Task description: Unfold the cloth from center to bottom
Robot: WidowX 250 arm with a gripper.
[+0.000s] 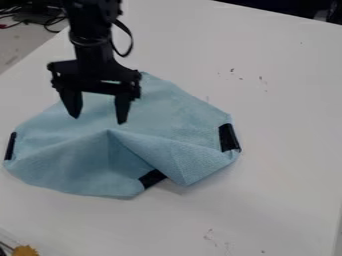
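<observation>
Handling this likely light, limp cloth [180, 110] requires pinching its central fold [121, 140]; gripper [98, 120] is spread wide, empty.

Black arm [89, 22] hanging down, jaws apart.
It enters from the top edge, left of the view's centre, nearly upright. The gripper [98, 121] points downward, its jaws spread with a wide gap between the tips; a cable [130, 46] loops out beside the wrist [95, 56].
</observation>
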